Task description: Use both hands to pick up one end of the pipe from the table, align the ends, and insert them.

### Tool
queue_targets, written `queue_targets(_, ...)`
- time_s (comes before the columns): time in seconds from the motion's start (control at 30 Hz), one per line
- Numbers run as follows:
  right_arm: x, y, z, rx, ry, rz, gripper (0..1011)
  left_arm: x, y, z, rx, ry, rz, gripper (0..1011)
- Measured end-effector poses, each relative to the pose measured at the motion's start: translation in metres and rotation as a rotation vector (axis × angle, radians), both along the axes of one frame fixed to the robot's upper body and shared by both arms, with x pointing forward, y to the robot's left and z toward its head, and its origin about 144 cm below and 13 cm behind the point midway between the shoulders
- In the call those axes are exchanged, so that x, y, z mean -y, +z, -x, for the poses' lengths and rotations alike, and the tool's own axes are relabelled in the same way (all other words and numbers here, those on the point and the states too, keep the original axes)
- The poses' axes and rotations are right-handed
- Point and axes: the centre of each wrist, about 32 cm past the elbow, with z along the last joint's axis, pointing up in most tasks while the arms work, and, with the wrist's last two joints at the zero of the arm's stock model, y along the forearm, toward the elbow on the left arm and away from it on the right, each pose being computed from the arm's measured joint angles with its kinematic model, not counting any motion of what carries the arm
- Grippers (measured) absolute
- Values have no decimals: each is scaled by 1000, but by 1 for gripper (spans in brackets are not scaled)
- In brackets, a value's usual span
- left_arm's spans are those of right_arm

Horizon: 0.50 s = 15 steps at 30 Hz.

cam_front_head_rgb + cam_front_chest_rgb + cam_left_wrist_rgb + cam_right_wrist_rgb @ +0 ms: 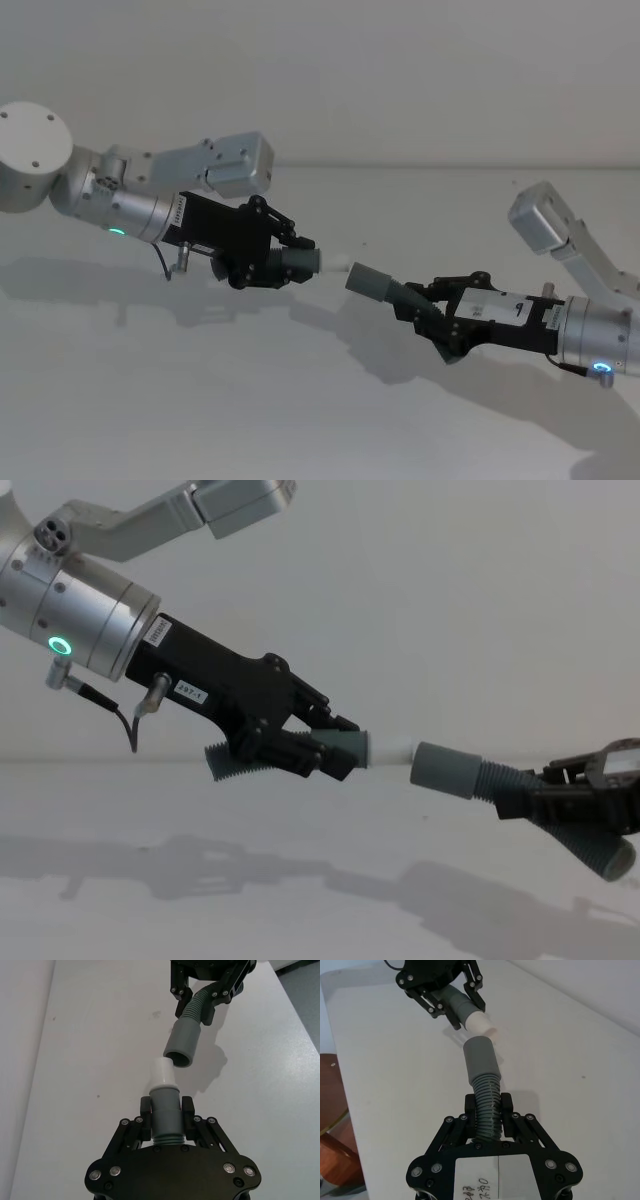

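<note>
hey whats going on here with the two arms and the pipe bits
The robot is joining two pipe pieces in the air above the white table. The left hand is shut on the piece with the whitish tip, gripping it at its grey collar. The right hand is shut on the ribbed body of the other piece, whose wide grey cuff points at that tip. The two ends are nearly lined up and very close, but the tip is not inside the cuff yet.
</note>
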Motion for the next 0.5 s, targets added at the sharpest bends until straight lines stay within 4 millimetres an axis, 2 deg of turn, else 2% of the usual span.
queue_targets(0.5,3,-4,-7,-18,-22,-5,283,-1,1,-1,2,15,2,343)
